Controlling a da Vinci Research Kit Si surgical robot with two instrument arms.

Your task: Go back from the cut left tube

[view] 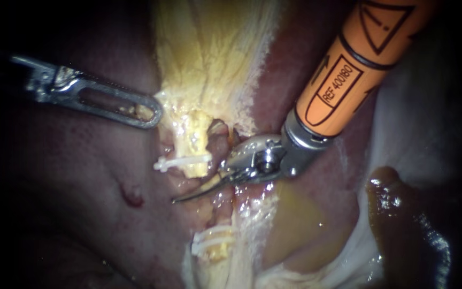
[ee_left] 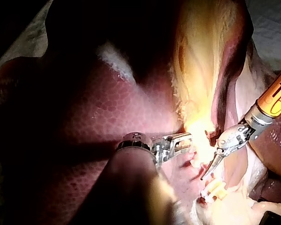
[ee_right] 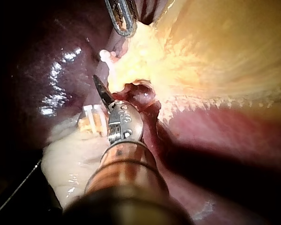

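Note:
The left tube is cut in two. Its upper stump point(view: 194, 152) carries one white clip point(view: 180, 162), and the lower stump point(view: 217, 249) carries two white clips point(view: 209, 241). My right instrument point(view: 176, 199), orange-shafted with curved blades, comes in from the upper right. Its blades lie shut in the gap between the stumps and hold nothing; the right wrist view shows the tip point(ee_right: 96, 78) beside the stump. My left instrument point(view: 153, 113) has slotted jaws shut on the pale yellow gallbladder tissue point(view: 209, 48) just above the upper stump. The left wrist view shows these jaws point(ee_left: 185, 139) too.
Dark red liver point(view: 81, 176) fills the left, with a small red spot point(view: 132, 197). A second reddish tube sits right of the clipped one. Yellowish fluid point(view: 300, 225) pools below the right instrument's wrist, and a glossy brown lobe point(view: 402, 214) lies at the right.

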